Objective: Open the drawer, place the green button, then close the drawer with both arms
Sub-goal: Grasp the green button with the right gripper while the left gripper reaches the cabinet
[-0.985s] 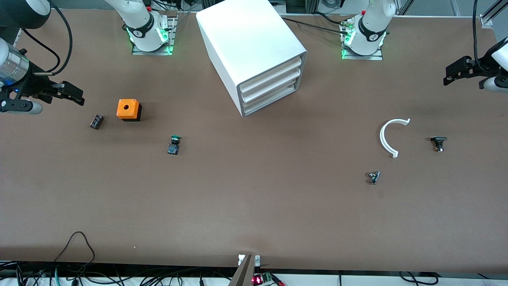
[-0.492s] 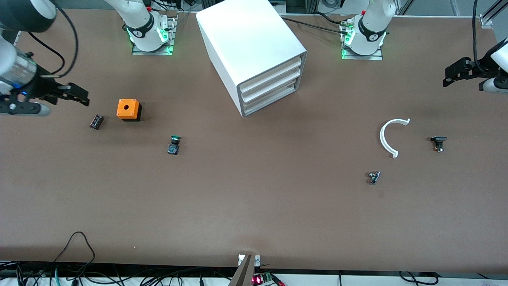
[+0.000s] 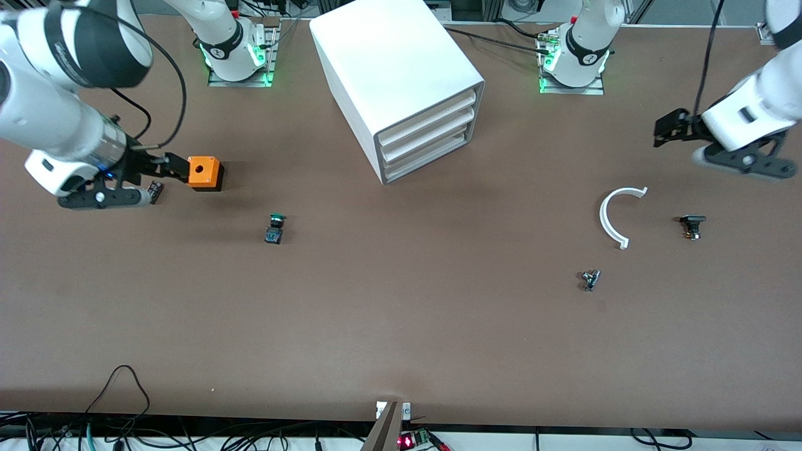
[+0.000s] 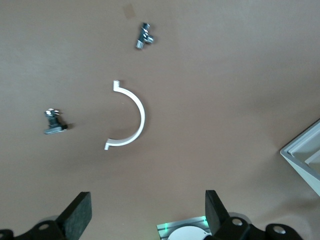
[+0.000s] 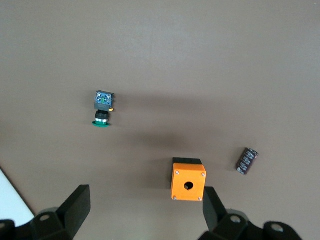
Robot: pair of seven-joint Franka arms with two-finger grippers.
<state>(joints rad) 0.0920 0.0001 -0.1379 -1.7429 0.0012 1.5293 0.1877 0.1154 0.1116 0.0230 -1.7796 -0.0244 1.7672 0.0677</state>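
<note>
Toward the right arm's end of the worktop (image 3: 401,351), the right gripper (image 3: 168,164) hung with its fingers spread wide and empty, over a small dark cylinder (image 3: 155,190) that it half hid, just beside the orange box (image 3: 203,173). A second earlier it had hung out at the worktop's edge. The button (image 3: 274,229) lay on its side, nearer the front camera than the box, well apart from the cabinet (image 3: 396,81), green cap toward the robots' edge. The drawer (image 3: 426,160), lowest of three, was shut. Past the cabinet lay a white curved piece (image 3: 613,217), a small metal part (image 3: 589,279) too small to make out, and a black-capped button (image 3: 692,225). The left gripper (image 3: 665,130), also wide and empty, hung over bare worktop near that arm's end, having come inward from the edge; nothing on the worktop had moved.
</note>
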